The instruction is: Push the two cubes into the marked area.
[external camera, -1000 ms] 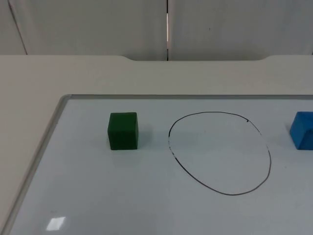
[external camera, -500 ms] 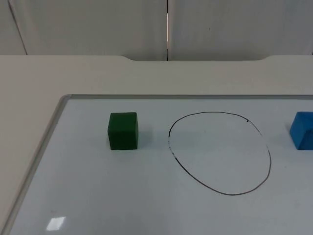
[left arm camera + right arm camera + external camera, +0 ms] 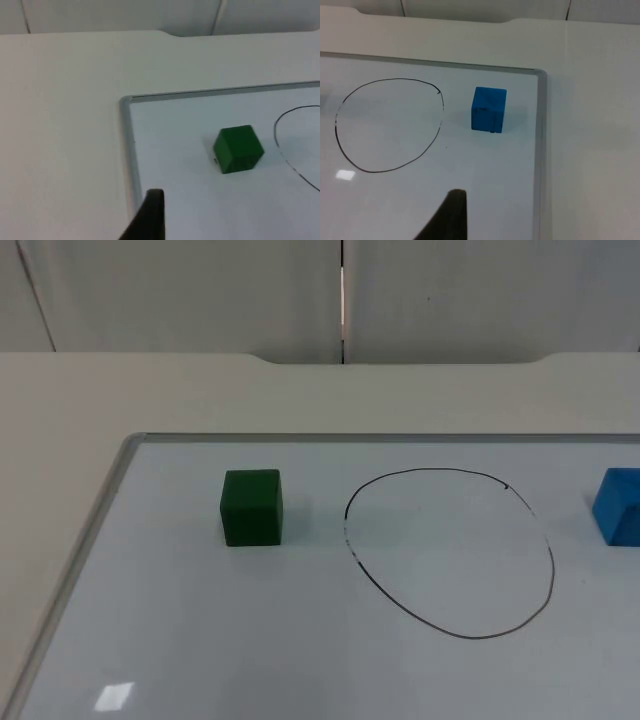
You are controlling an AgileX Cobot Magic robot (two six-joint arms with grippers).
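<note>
Top view: a green cube (image 3: 251,506) sat left of the black hand-drawn oval (image 3: 450,553) on the whiteboard (image 3: 200,640), a blue cube (image 3: 618,505) right, both outside.

Left wrist view: the left gripper's fingertip (image 3: 150,217) hung near the board's edge; its grip could not be told. An off-centre push might spin the green cube (image 3: 238,149).

Right wrist view: the right gripper's fingertip (image 3: 447,215), grip likewise unclear; the blue cube (image 3: 488,109) could overshoot.

Even, bright overhead light, soft focus throughout. Glare patch on whiteboard (image 3: 113,696) near front-left, also seen in right wrist view. Green cube (image 3: 251,506) and blue cube (image 3: 488,109) cast faint, short shadows.
</note>
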